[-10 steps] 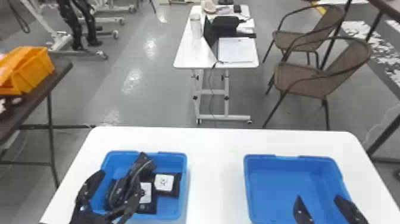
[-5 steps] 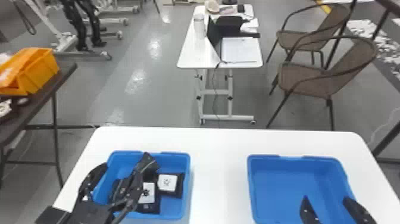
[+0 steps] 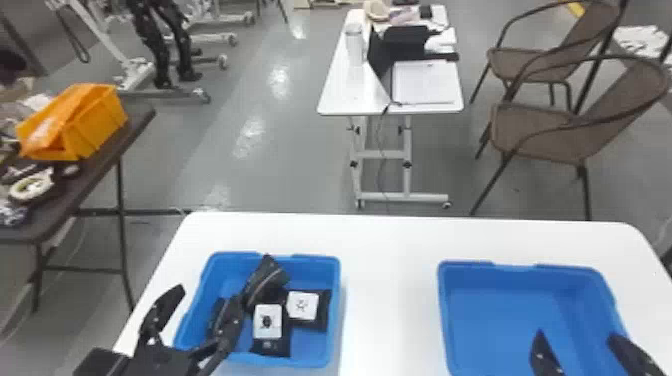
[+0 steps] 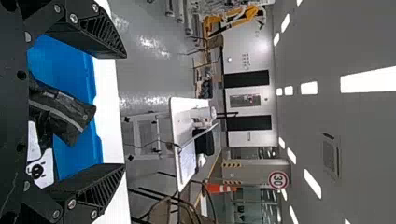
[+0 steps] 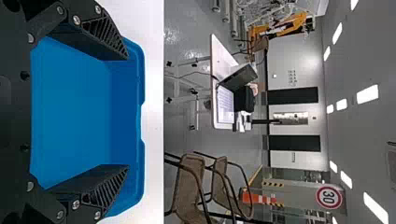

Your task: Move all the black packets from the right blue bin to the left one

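Note:
My left gripper (image 3: 202,312) stands open over the near left part of the left blue bin (image 3: 334,300). That bin holds several black packets, among them one with a white label (image 3: 280,345) and another beside it (image 3: 321,310); a dark packet (image 3: 267,282) leans up at the back. In the left wrist view the leaning packet (image 4: 67,114) lies beyond the open left gripper (image 4: 123,112). My right gripper (image 3: 577,337) is open above the right blue bin (image 3: 500,300), whose visible floor is bare. The right wrist view has the open right gripper (image 5: 127,112) over the bin (image 5: 74,112).
Both bins stand on a white table (image 3: 390,260) with a gap between them. A dark side table with an orange crate (image 3: 95,125) is at the left. Farther off are a white desk (image 3: 340,95) and brown chairs (image 3: 540,130).
The left gripper's fingers are open as wide as before, and the head view has shifted a little. The packets lie much the same; the right gripper remains open over its bin.

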